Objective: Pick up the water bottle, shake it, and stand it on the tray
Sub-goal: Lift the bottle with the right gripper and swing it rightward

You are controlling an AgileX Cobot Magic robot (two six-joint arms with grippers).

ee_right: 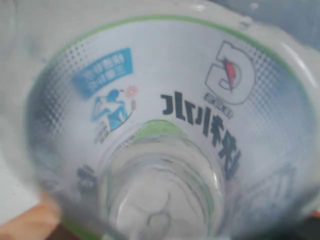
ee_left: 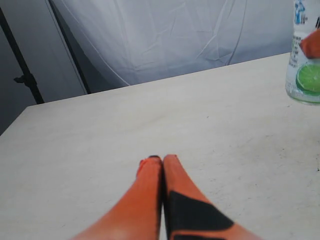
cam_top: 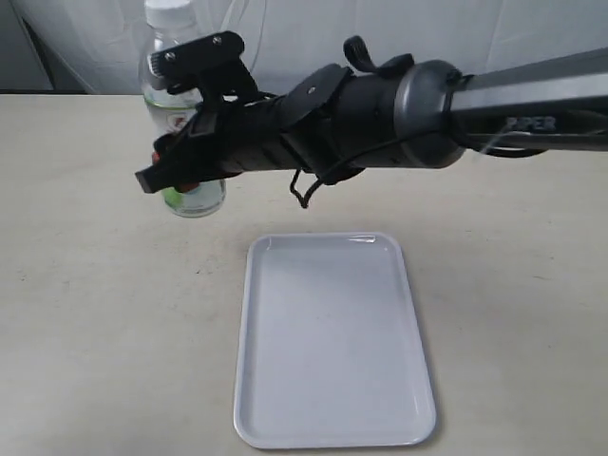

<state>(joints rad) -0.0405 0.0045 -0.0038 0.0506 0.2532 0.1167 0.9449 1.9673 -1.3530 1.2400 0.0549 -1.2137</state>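
The water bottle (cam_top: pixel 169 100) is upright above the table, left of centre, its white cap at the top edge of the exterior view. My right gripper (cam_top: pixel 182 182) reaches across from the right and is shut on the bottle's lower body. An orange finger (ee_left: pixel 312 44) presses its side above the lime picture. The bottle (ee_right: pixel 165 100) fills the right wrist view, label close up. Its base is clear of the table. The white tray (cam_top: pixel 332 361) lies flat and bare, nearer the front, right of the bottle. My left gripper (ee_left: pixel 162 159) is shut with nothing in it, high over bare tabletop.
A white cloth backdrop (ee_left: pixel 165 35) hangs behind the beige table (cam_top: pixel 85 313). A dark stand (ee_left: pixel 22 75) is beyond the table's far corner in the left wrist view. The right arm's black and grey body (cam_top: pixel 418 114) spans the scene above the tray's far end.
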